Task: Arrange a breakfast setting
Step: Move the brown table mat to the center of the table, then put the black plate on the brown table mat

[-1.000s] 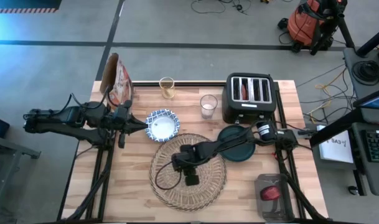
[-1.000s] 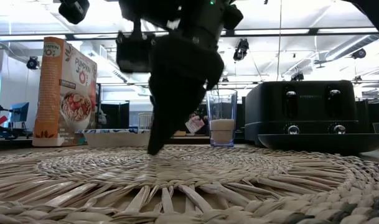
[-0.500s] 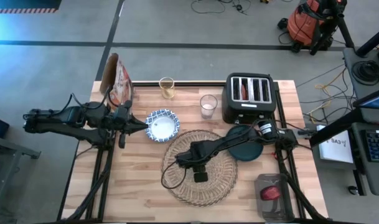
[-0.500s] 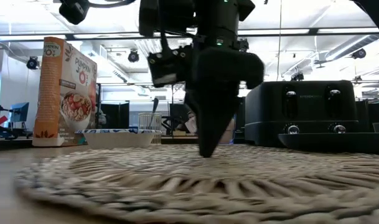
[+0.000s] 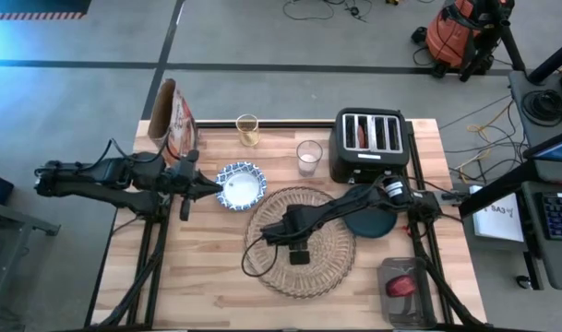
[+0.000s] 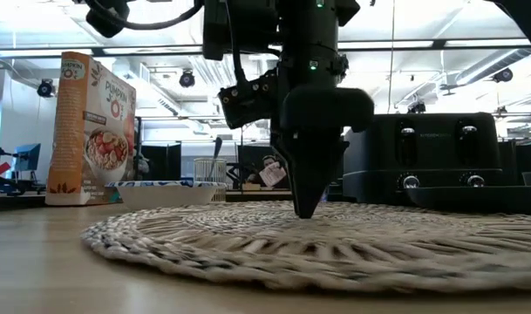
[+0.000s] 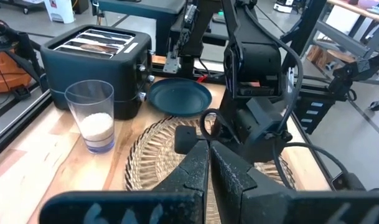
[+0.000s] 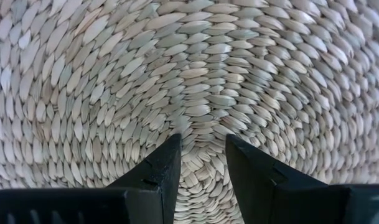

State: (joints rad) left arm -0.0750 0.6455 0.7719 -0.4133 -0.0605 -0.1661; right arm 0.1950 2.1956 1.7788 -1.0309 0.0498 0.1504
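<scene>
Placemat: the round woven straw placemat (image 5: pixel 301 242) lay flat near the middle of the desk (image 5: pixel 207 277), its right edge just beside the plate.
Right end effector: the right end effector (image 8: pixel 200 167) pointed down onto the mat's centre, fingers (image 8: pixel 161 168) a narrow gap apart with their tips pressed on the weave, nothing between them; in the low view (image 6: pixel 307 196) its tip met the mat.
Plate: the dark teal plate (image 5: pixel 371 221) lay on the desk in front of the toaster (image 5: pixel 370 144).
Bowl: the blue-and-white bowl (image 5: pixel 240 185) sat left of the mat.
Left end effector: the left end effector (image 5: pixel 209 185) hovered just beside the bowl, fingers (image 7: pixel 195 171) pressed together, empty.
Glass: the clear glass (image 5: pixel 308 157) stood beside the toaster.
Cereal bag: the cereal bag (image 5: pixel 174 118) stood at the far left corner.
</scene>
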